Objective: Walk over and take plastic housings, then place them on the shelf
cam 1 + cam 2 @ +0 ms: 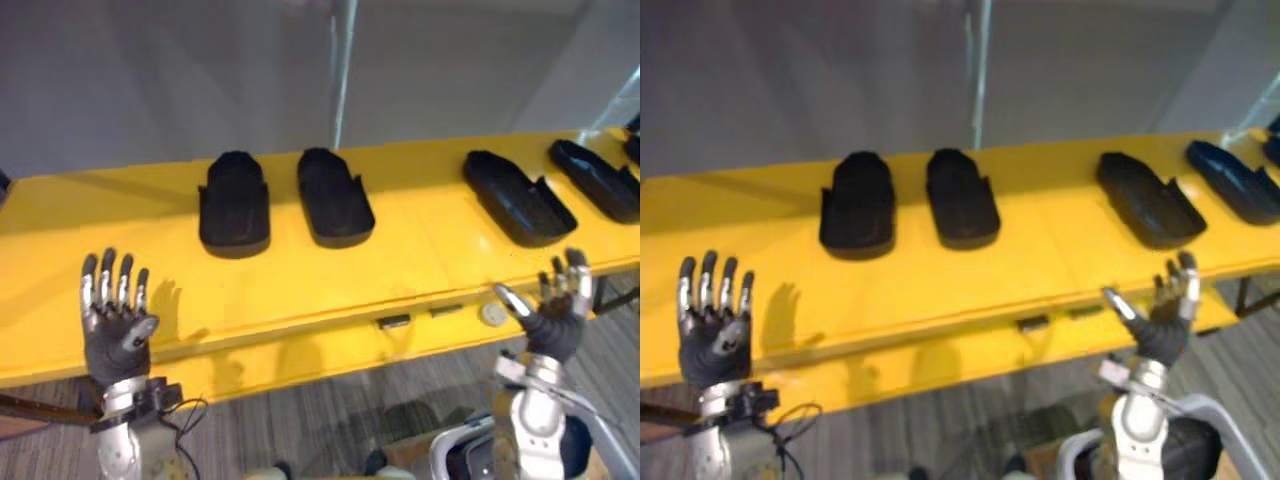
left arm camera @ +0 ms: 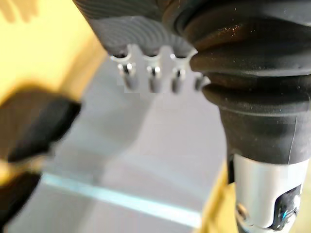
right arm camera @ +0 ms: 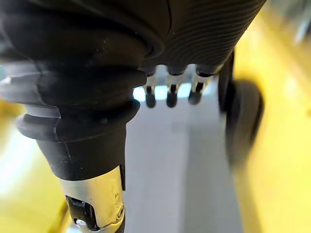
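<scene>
Left hand (image 1: 118,335): fingers straight, empty, at near edge of worktop (image 1: 420,262).
Right hand (image 1: 553,318): spread wide, empty.
Housings (image 1: 234,205): black, on worktop, apart from both hands.

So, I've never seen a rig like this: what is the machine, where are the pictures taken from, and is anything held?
It is a two-armed humanoid robot. The two wide pictures come from a camera on its head, looking down; the two close ones from cameras on its wrists. Before it is a yellow table with black plastic housings in a row: two toward its left, others toward its right. The left hand and right hand are raised at the near edge, fingers open, holding nothing.
</scene>
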